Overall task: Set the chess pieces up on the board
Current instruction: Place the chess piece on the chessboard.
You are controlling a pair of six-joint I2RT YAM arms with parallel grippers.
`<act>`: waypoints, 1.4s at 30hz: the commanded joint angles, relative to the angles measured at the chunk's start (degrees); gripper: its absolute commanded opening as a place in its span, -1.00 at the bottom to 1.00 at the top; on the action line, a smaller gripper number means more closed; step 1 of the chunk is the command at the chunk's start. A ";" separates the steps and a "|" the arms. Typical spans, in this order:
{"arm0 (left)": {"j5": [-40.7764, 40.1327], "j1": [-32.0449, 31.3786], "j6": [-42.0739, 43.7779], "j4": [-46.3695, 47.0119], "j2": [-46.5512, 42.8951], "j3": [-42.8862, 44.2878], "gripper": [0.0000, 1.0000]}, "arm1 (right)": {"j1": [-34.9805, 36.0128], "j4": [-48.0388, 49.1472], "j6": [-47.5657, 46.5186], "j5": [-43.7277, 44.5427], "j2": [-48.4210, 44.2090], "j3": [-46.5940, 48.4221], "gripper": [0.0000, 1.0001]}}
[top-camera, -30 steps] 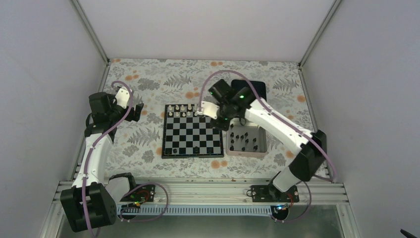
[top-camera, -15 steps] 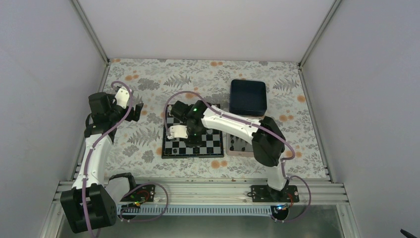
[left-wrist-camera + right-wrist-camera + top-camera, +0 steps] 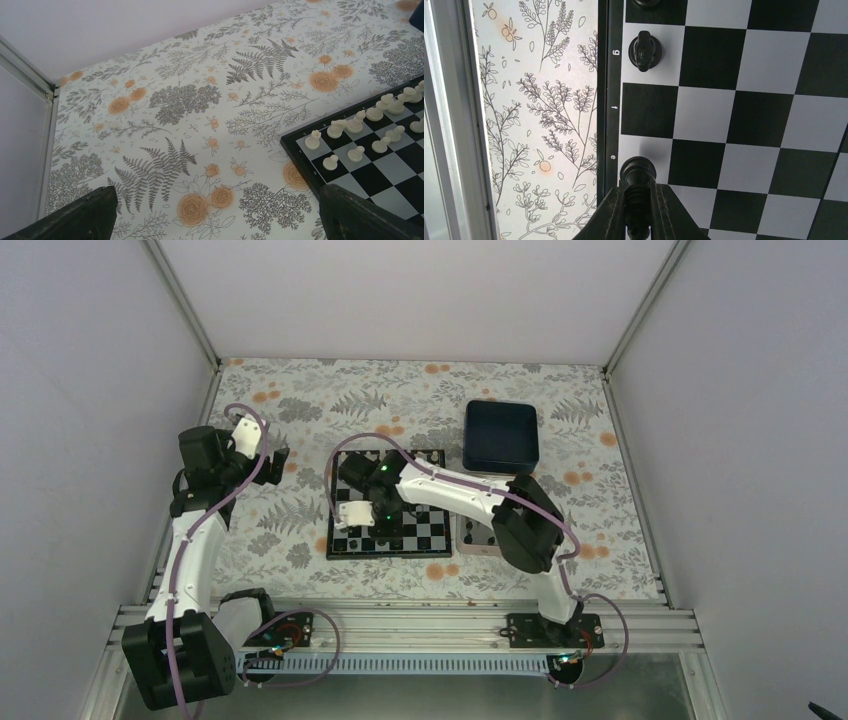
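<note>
Pinching a black piece (image 3: 637,174), right tool (image 3: 636,212) sits near-closed.

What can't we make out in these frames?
Top view: right arm covers much of the board and silver tray; pieces there uncountable.
Right wrist: right gripper hides part of the black piece it holds; touchdown unclear.
Left wrist: frame edge cuts off most of the board.

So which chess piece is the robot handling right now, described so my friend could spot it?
Find the checkered board, then the strip of its black border where small letters run. By the letter e, a black piece is pinched between the right gripper's fingers. Its black neighbour at g stands free, with nothing touching it.
</note>
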 commanded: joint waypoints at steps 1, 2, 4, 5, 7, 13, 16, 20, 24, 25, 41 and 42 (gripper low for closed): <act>0.17 0.34 -0.60 1.05 -0.10 -0.65 1.00 | 0.71 0.88 -0.99 -1.60 2.14 0.65 -0.82; 0.20 0.33 -0.56 1.04 -0.19 -0.73 1.00 | 0.75 0.74 -0.93 -1.57 2.45 0.86 -0.82; 0.22 0.34 -0.49 1.03 -0.33 -0.87 1.00 | 0.71 0.50 -1.07 -1.72 3.12 1.23 -0.82; 0.18 0.34 -0.47 1.07 -0.29 -0.90 1.00 | 0.77 0.38 -1.12 -1.73 3.26 1.39 -0.82; 0.26 0.29 -0.47 1.04 -0.28 -0.96 1.00 | 0.79 0.28 -1.10 -1.68 3.61 1.51 -0.82; 0.15 0.34 -0.56 1.29 -0.19 -1.09 1.00 | 0.80 0.74 -0.93 -0.79 4.04 0.97 -0.82; 0.17 0.33 -0.56 1.27 -0.36 -1.09 1.00 | 0.79 0.63 -1.09 -0.58 3.60 0.94 -0.80; 0.26 0.29 -0.51 1.23 -0.15 -1.09 1.00 | 0.79 0.38 -0.92 -0.39 3.44 0.77 -0.78; 0.36 0.29 -0.47 1.22 -0.16 -1.09 1.00 | 0.79 0.32 -0.92 -0.19 3.15 0.14 -0.74; 0.40 0.33 -0.47 1.21 -0.24 -1.09 1.00 | 0.79 0.36 -0.92 -0.03 3.00 0.00 -0.71; 0.01 0.34 -0.63 1.20 -0.33 -1.01 1.00 | -5.52 0.19 0.59 6.20 -12.99 -2.70 0.08; 0.12 0.34 -0.64 1.25 -0.32 -1.00 1.00 | -7.56 0.23 0.78 6.40 -15.13 -3.89 0.09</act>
